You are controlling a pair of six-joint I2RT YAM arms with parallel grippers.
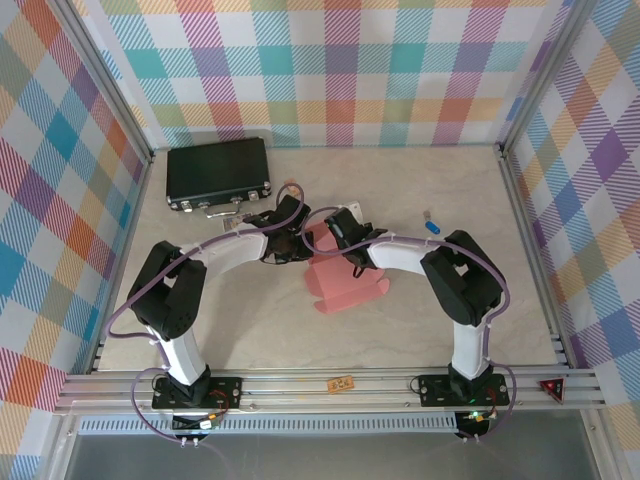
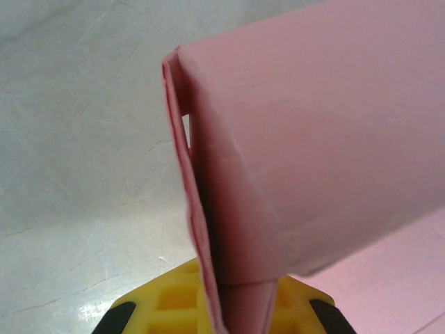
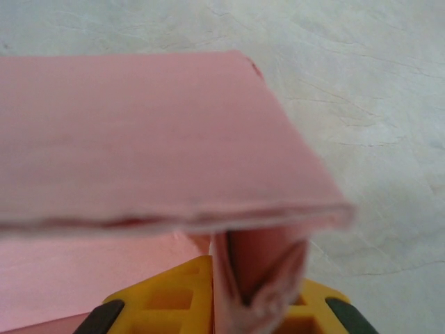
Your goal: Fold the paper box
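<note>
Paper box (image 1: pixel 348 285) lies in the middle of the desk (image 1: pixel 450 310), its near part flat and its far edge lifted between the two arms. Left pincer (image 2: pixel 224 309) is closed on a raised double-layer flap. Right pincer (image 3: pixel 254 303) is clamped on a crumpled fold under the upper panel. Judgement — a wall is being creased. Both grips should be held level and the panel turned slowly along its crease, so the thin card is not torn. Beyond, the black case (image 1: pixel 218 172) stands well apart.
</note>
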